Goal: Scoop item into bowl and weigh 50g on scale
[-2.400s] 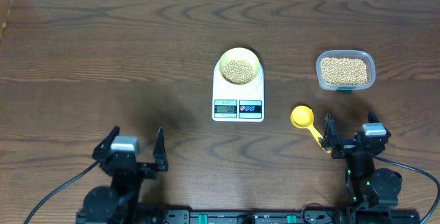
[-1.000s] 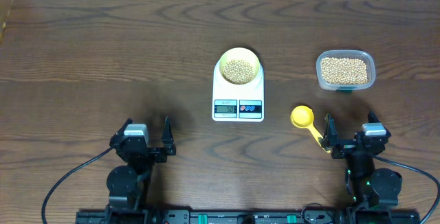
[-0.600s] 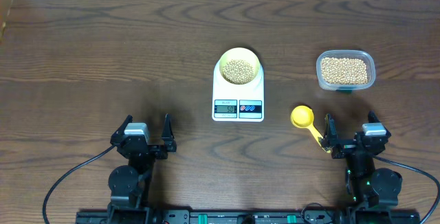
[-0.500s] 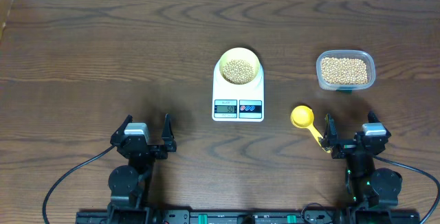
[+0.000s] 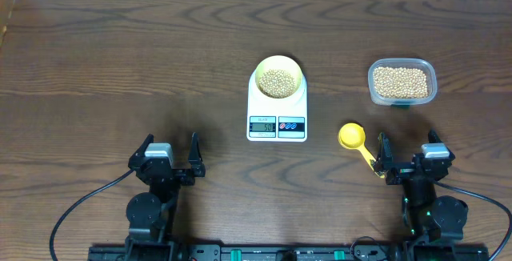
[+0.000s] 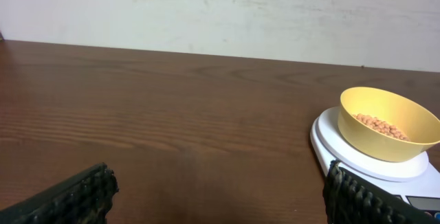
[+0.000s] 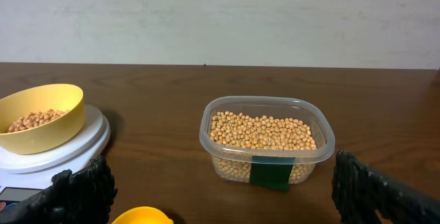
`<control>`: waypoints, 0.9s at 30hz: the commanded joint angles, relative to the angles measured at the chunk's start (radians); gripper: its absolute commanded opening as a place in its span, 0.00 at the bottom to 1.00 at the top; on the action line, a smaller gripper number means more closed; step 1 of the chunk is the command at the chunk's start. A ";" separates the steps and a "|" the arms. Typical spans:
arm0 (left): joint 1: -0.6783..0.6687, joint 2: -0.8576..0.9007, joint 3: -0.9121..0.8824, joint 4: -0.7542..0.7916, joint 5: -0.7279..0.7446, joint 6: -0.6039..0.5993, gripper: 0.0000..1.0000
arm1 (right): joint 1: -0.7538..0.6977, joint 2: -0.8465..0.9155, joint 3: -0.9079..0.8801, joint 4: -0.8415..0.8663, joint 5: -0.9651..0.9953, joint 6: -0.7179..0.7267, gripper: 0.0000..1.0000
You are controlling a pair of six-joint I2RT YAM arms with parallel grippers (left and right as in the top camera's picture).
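Bowl (image 5: 278, 77) sits on the scale (image 5: 277, 117), with a layer of beans (image 5: 278, 83) in it. The tub (image 5: 402, 83) of more beans is off to the scale's right, and the scoop (image 5: 354, 141) lies just right of the scale's front. Left gripper (image 5: 170, 146) and right gripper (image 5: 408, 145) are both spread wide, holding nothing, down in front of the scale.

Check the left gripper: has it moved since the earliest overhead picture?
Yes. The left gripper has shifted right and slightly farther from the table's near edge, ending closer to the scale, which has stayed put.
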 commanded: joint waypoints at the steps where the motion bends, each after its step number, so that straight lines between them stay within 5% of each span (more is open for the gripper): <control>1: 0.004 0.005 -0.023 -0.028 -0.024 0.018 0.98 | 0.008 -0.007 -0.002 -0.005 0.008 -0.011 0.99; 27: 0.008 -0.031 -0.023 -0.027 -0.024 0.018 0.98 | 0.008 -0.007 -0.002 -0.005 0.008 -0.011 0.99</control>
